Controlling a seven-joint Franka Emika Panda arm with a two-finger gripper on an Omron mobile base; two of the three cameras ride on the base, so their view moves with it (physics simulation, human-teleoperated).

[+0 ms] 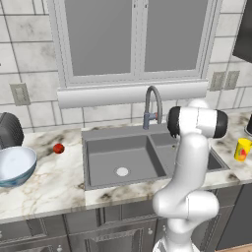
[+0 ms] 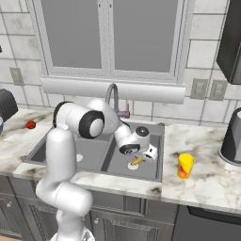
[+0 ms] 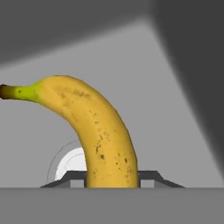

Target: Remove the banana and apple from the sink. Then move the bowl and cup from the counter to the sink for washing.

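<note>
My gripper reaches down into the right basin of the dark grey sink and is shut on the banana. In the hand view the speckled yellow banana fills the gap between the fingertips, with the white drain beneath it. The small red apple lies on the marble counter left of the sink. At the far left stands the wide pale blue bowl. The yellow cup stands upright on the counter right of the sink.
A curved grey faucet rises behind the sink divider. A dark round appliance sits behind the bowl. A dark grey vessel stands at the far right of the counter. The arm's elbow hangs over the right basin.
</note>
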